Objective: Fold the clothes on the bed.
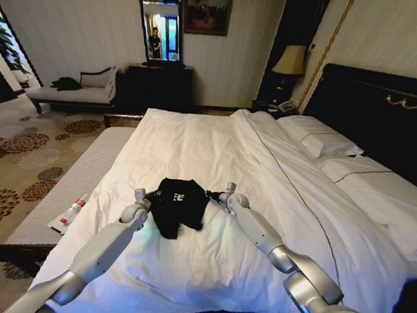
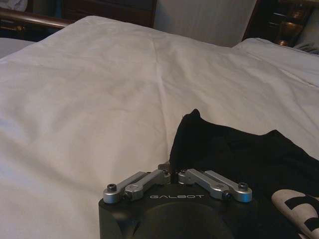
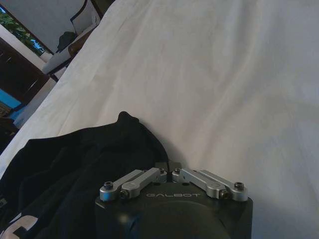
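**Shirt bunched mid-fold as both arms pinched its edges**

Shirt work was partway through, by the look of it: the black T-shirt [image 1: 179,206] lay gathered into a compact, uneven bundle on the white duvet [image 1: 216,150], near the foot of the bed [image 1: 384,104] and approx. centred btwn the two arms. It was no neat rectangle yet; a loose tail hung toward the robot, so squaring and flattening appeared left to do. The left gripper [image 2: 170,174] sat at one side of the bundle, jaws drawn together on a raised peak of black cloth; the right gripper [image 3: 168,168] did likewise on the opp. side. The fabric was soft, matte and limp, rising into small points where pinched, w/ part of the white lettering [image 2: 301,211] showing. The duvet was smooth, faintly creased cotton; the headboard dark wood.
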